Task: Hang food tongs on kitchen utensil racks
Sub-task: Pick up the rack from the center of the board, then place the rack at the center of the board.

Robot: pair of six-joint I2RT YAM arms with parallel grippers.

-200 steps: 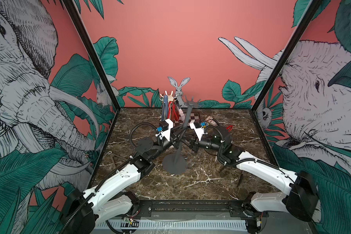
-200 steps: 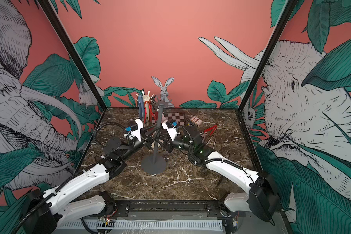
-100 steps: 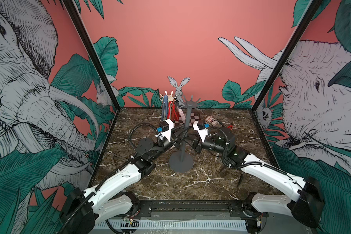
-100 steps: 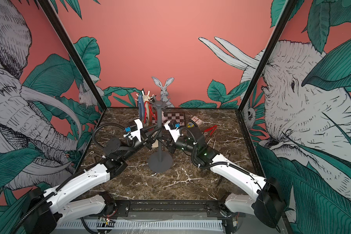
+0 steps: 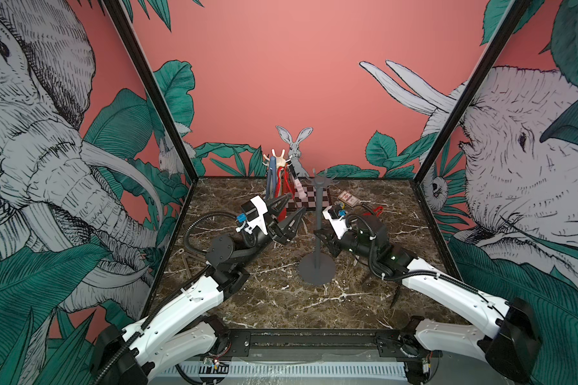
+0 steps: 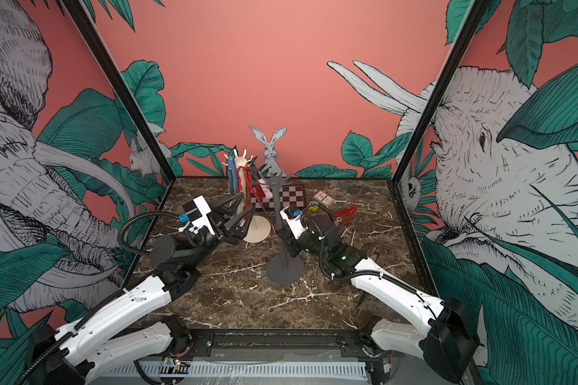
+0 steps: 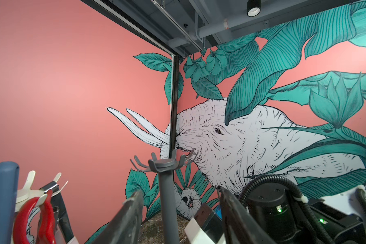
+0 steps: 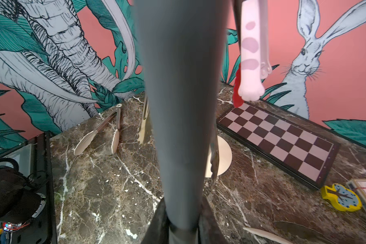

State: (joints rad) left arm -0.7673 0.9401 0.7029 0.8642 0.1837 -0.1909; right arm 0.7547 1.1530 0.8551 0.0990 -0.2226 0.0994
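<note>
On dark marble point(image 5: 281, 300), right hand point(image 5: 326, 235) grips slim grey rack point(image 5: 318, 213); left hand point(image 5: 297, 204) gapes.

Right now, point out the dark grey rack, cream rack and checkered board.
dark grey rack point(image 5: 318, 210), in a top view, on its pole
cream rack point(image 6: 261, 228), in a top view, on its base
checkered board point(image 8: 283, 145), in the right wrist view, mid-surface

Dark grey rack point(image 5: 317, 206) upright mid-table; cream rack point(image 6: 260, 230) behind bears hanging tongs point(image 7: 2, 200); cream-tipped tongs point(image 8: 115, 140) lie flat.
</note>
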